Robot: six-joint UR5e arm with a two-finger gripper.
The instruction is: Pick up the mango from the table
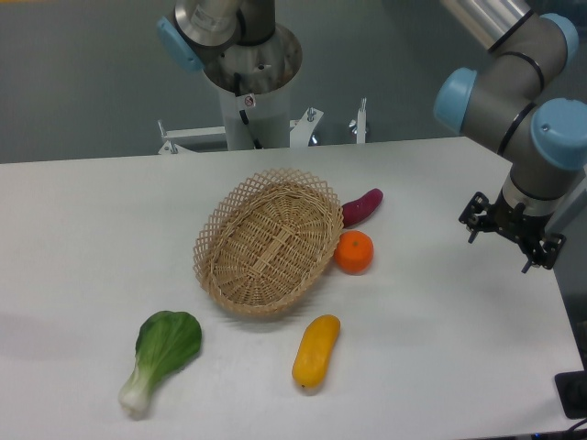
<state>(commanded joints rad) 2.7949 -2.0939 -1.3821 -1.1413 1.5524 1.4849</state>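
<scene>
- You want the mango (316,351). It lies on the table (83,238) in the lower middle of the picture, just below the basket (268,242).
- Its long line runs from the lower left up to the upper right, tipped only a little from straight up and down in the picture. The thin tip points to the top edge.
- Your claw (510,235) hangs far off at the right side of the picture. It holds nothing. I cannot tell how wide it is open; it is small and dark.
- If you pinch the mango from end to end, it may slip out, as it looks smooth and round. I think across the fat middle is safer.
- The orange (354,252) sits near, up and to the right. Don't grab it by mistake.
- The basket edge is close, so your arm could bump it.
</scene>
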